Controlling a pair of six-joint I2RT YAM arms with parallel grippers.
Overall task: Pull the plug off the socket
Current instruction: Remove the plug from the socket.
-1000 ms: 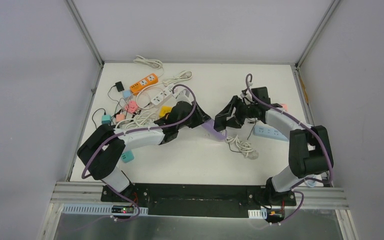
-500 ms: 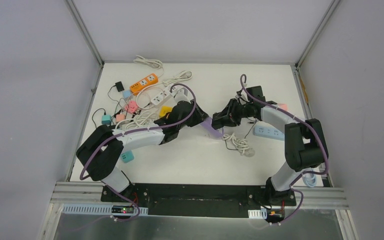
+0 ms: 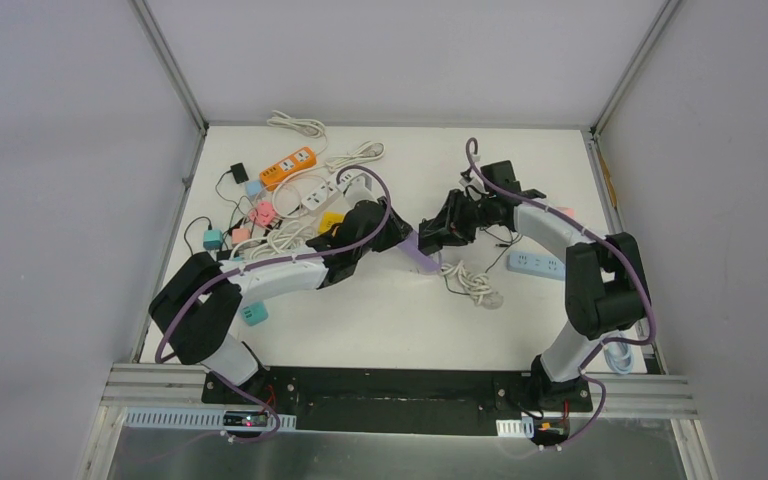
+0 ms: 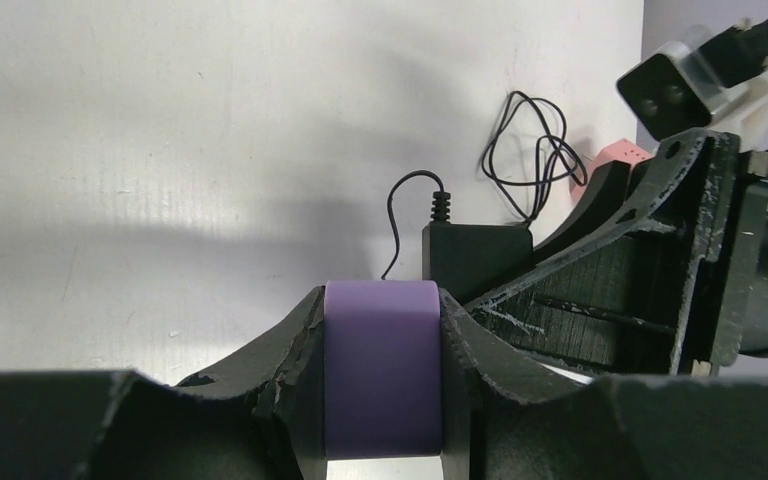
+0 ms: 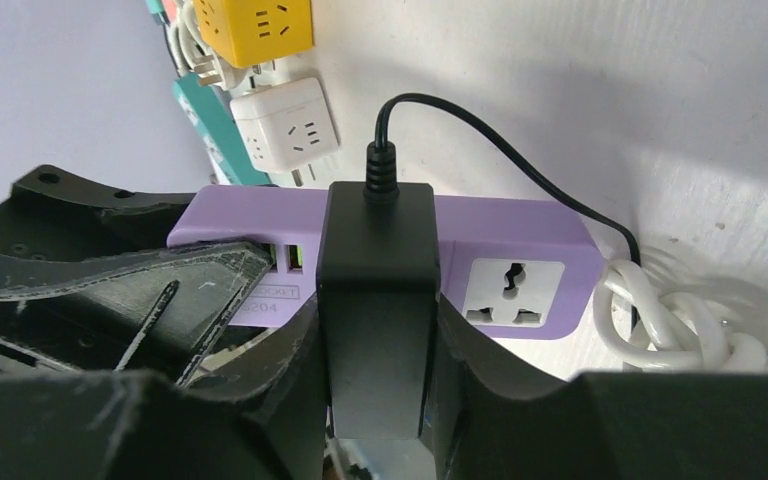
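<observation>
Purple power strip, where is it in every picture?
Top external: the purple power strip lies mid-table, between the left gripper and right gripper.
Left wrist: bottom centre, pinched by the left gripper.
Right wrist: across the middle, behind the black adapter that the right gripper holds.
Shared landmark: the black adapter, in both wrist views.

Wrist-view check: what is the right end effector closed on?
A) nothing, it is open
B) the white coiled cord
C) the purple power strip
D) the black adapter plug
D: in the right wrist view the right end effector clamps both sides of the black adapter plug, seated in the purple power strip that the left end effector grips.
</observation>
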